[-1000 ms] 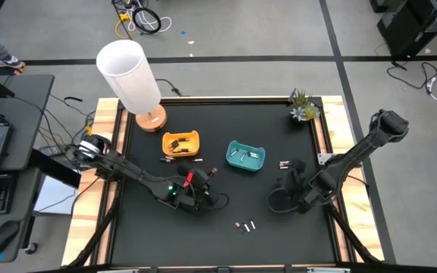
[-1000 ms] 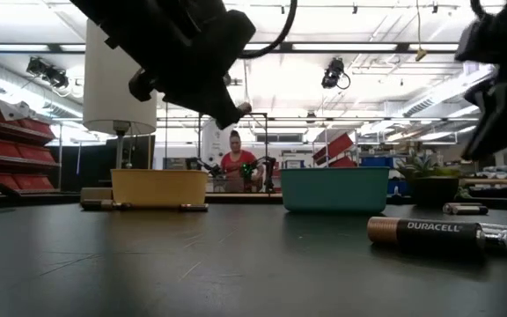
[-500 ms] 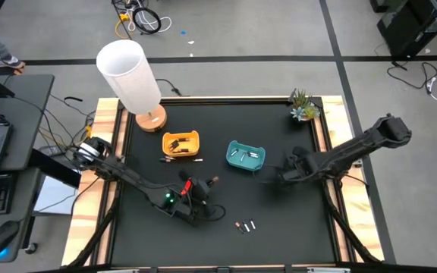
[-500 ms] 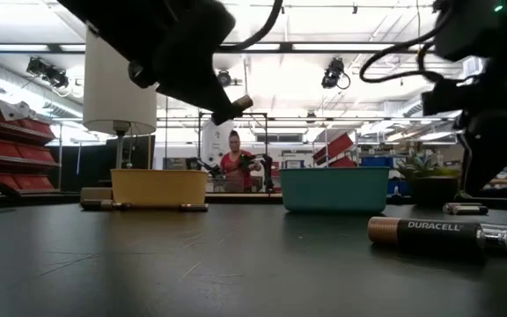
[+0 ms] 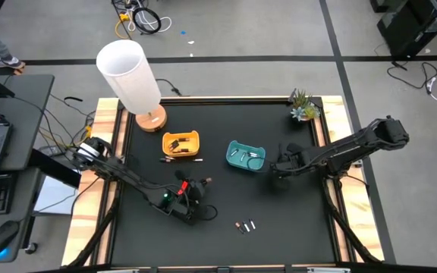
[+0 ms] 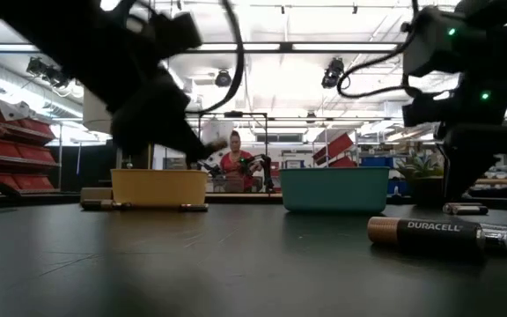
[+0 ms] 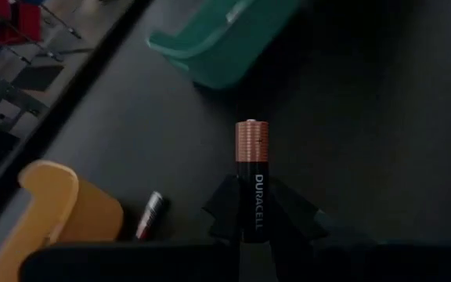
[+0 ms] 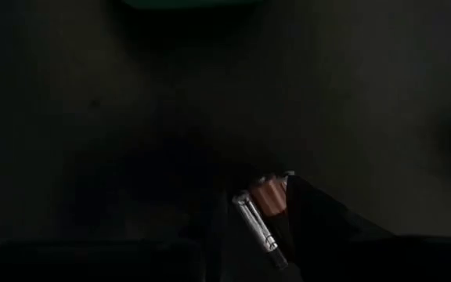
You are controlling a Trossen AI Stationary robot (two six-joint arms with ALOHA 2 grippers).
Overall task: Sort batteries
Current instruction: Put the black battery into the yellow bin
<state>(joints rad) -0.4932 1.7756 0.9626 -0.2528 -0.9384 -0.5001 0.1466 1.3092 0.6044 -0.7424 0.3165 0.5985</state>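
Two grippers — left gripper [image 7: 250, 227] pinches battery [image 7: 251, 176].

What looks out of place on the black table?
A few thin batteries lie on the black table mat just outside the small yellow tray, along its side facing the arms, instead of inside it. They look as if they missed the tray or slipped out. Nothing else seems spilled or broken.
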